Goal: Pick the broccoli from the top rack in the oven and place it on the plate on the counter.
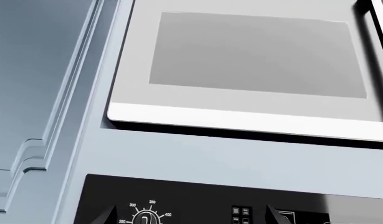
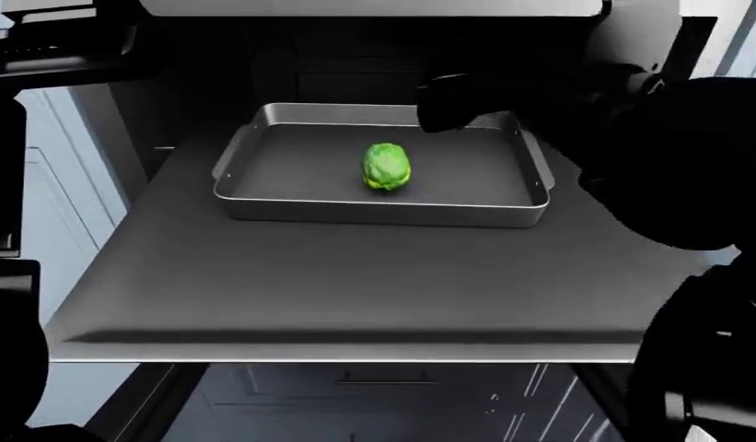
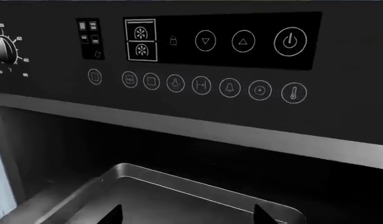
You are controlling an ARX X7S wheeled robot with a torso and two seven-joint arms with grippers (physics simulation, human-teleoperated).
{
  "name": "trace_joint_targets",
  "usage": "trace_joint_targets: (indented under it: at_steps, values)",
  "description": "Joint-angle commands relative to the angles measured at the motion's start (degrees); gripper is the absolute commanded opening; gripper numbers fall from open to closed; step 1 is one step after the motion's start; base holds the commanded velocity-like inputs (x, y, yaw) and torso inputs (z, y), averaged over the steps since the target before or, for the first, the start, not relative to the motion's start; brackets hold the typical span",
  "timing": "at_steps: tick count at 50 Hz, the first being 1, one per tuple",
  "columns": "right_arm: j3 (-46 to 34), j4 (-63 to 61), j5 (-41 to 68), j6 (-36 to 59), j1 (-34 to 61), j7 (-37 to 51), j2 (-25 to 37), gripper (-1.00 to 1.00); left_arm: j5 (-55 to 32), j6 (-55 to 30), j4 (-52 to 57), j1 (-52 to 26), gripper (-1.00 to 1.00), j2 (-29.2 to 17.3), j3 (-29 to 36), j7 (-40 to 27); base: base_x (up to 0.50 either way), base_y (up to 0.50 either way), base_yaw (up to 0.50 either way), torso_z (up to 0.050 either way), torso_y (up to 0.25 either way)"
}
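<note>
Right gripper (image 2: 446, 103), spread open, hovers over the baking tray's (image 2: 292, 208) far rim; broccoli (image 2: 387, 167) sits mid-tray on the top rack (image 2: 353, 295). Left gripper's state: cannot tell.

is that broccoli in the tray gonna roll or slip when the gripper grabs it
The broccoli looks rounded, so a nudge may roll it. It lies loose on the tray's smooth floor, so it could slide too. Its bumpy surface probably helps grip, and it seems light.
</note>
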Motion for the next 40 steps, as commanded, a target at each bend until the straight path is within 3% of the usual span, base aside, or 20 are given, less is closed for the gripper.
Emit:
trace_joint_targets:
  at_steps: [1, 11, 23, 40]
  values:
    - [-14.9, 18.0, -5.7, -3.8, 11.5, -8.7, 3.9, 1.0, -1.9, 0.2, 0.0, -0.4, 1.0, -0.5, 0.2, -1.7, 0.0, 0.0, 0.0, 0.0, 0.0]
    - [-16.3, 30.0, -8.5, -5.2, 17.8, -9.5, 1.5, 1.0, -4.8, -0.4, 0.1, -1.6, 1.0, -0.7, 0.2, -4.1, 0.0, 0.0, 0.0, 0.0, 0.0]
    - [-12.4, 28.7, -2.9, -3.3, 12.6, -3.8, -0.1, 1.0, -6.7, 0.1, 0.1, -1.8, 1.0, -1.2, 0.6, -5.8, 0.0, 0.0, 0.0, 0.0, 0.0]
    - [-20.3, 35.6, -6.8, -6.3, 14.7, -10.4, -1.0, 1.0, -10.6, 0.8, 0.2, -2.8, 1.0, -2.1, 0.7, -8.9, 0.0, 0.0, 0.0, 0.0, 0.0]
